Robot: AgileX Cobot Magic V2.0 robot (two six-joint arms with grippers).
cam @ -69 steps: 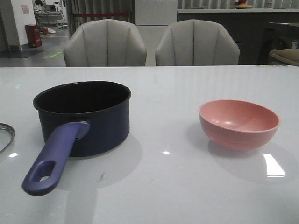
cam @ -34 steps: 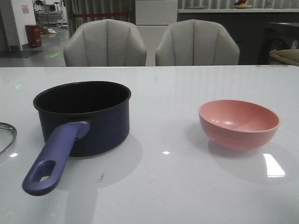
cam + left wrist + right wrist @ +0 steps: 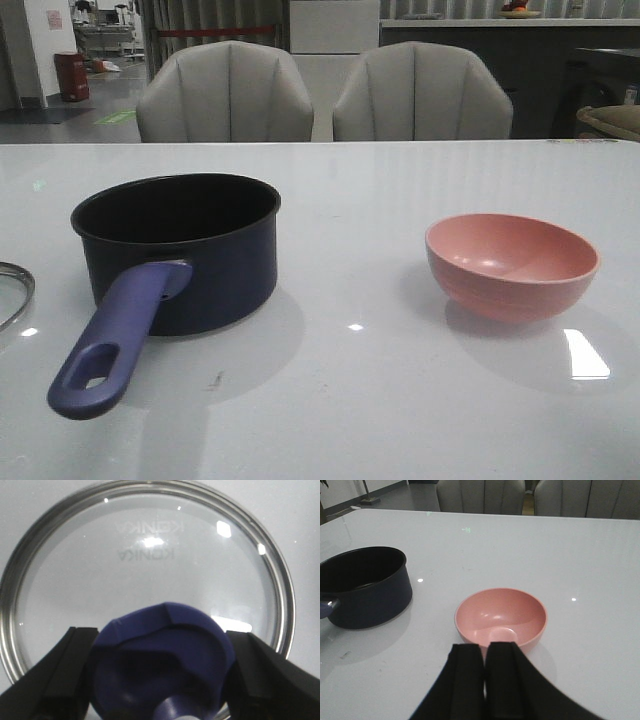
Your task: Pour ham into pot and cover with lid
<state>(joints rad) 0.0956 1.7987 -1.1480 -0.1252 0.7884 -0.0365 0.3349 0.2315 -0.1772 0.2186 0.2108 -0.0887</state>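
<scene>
While left claw (image 3: 162,680) flanks lid (image 3: 150,575) knob — grip unclear, right claw (image 3: 485,652) together, near pink bowl (image 3: 501,616).

The left gripper (image 3: 162,680) spreads its black fingers (image 3: 60,675) wide across the lower frame. The right gripper (image 3: 485,680) shows fingers pressed together at bottom centre.

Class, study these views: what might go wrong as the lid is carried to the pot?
The left tool straddles the dark blue flared knob of the round clear glass lid; that tapering shape might slip out. The dark navy saucepan has its long purple-blue handle pointing towards the robot, so a low carry could knock it.
</scene>
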